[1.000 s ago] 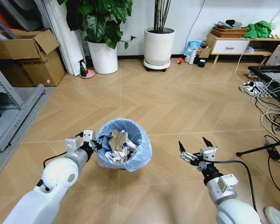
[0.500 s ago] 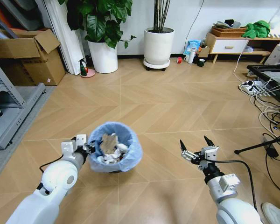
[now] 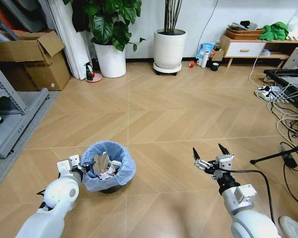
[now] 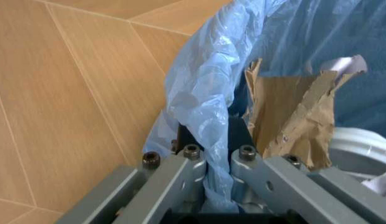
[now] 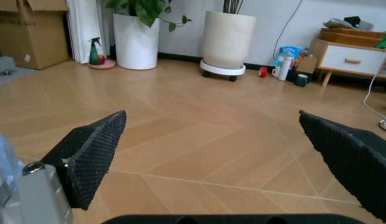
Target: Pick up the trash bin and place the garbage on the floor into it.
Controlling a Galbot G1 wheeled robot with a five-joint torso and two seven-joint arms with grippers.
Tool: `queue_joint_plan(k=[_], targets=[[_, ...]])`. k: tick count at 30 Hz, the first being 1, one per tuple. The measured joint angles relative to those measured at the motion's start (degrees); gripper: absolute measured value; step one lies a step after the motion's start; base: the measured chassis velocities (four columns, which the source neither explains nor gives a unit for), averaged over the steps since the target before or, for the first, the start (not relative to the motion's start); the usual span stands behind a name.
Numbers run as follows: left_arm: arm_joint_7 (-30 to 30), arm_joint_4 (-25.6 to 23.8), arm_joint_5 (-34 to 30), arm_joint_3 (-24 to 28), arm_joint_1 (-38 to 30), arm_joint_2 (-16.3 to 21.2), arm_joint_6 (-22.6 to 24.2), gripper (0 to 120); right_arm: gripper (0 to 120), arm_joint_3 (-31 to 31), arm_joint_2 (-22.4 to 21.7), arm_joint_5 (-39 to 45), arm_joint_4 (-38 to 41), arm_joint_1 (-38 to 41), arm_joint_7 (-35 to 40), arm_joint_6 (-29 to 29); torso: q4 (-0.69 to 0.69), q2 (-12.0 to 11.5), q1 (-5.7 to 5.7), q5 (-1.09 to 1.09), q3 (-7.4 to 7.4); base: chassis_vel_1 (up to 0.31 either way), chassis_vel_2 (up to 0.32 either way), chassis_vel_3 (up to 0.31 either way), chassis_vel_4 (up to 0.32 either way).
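Crinkly blue plastic is pinched between the jaws of the left gripper (image 4: pixel 219 175), which clamp the near-left rim of the trash bin (image 3: pixel 108 166); torn cardboard (image 4: pixel 292 116) and paper wads sit inside the bin, just beyond the fingers; the bin sits low at the robot's left over the floor (image 3: pixel 188 114). Well apart on the right, the right gripper (image 3: pixel 211 156) hovers with jaws spread wide and nothing between them; being free, it seems the likelier arm for collecting litter.
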Motion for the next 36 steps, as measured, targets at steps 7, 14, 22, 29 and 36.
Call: queue_joint_plan(k=[7,14,22,29,36], targets=[[0.25,1.41,-0.32,-0.02,-0.10,-0.31,-0.06,0,100,0.37,0.33,-0.18,0.15,-0.64,-0.03,0.51,0.00,0.00,0.00,0.00,0.00,0.000,0.000,0.000,0.000],[0.74,2.03,-0.32,0.05,-0.46,-0.31,-0.02,5,100,0.67,0.48,-0.19,0.37,-0.87,-0.45,0.73,0.00,0.00,0.00,0.00,0.00,0.000,0.000,0.000,0.000],[0.93,2.58,-0.19,0.30,-0.73,-0.53,-0.66,34,100,1.25,0.37,-0.16,0.83,-1.21,-0.55,0.87,0.00,0.00,0.00,0.00,0.00,0.000,0.000,0.000,0.000],[0.42,2.42,-0.08,0.31,-0.71,-0.69,-4.15,64,100,2.05,0.04,0.36,1.32,-1.05,-0.56,0.89,0.00,0.00,0.00,0.00,0.00,0.000,0.000,0.000,0.000],[0.91,2.22,3.34,-0.86,-0.25,-0.83,-10.43,91,100,3.65,0.54,1.50,1.68,-0.22,-0.26,0.11,0.01,0.00,0.00,0.01,0.00,0.000,0.000,0.000,0.000]])
